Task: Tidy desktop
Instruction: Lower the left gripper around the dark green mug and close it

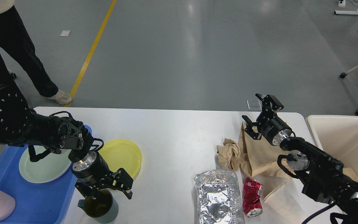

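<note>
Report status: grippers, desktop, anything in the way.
Left gripper open over the dark mug. Right gripper open, empty, above the paper bag. Desktop cluttered: yellow plate, foil tray, crushed can.

The desktop (172, 137) is a big smooth white slab with rounded corners, lying flat across the lower half of the view, its far edge running straight against the grey floor. Its middle is bare and bright, catching a soft glare. Its left end and the right part near the far right corner are covered with clutter, and its near edge runs out of view at the bottom.
</note>
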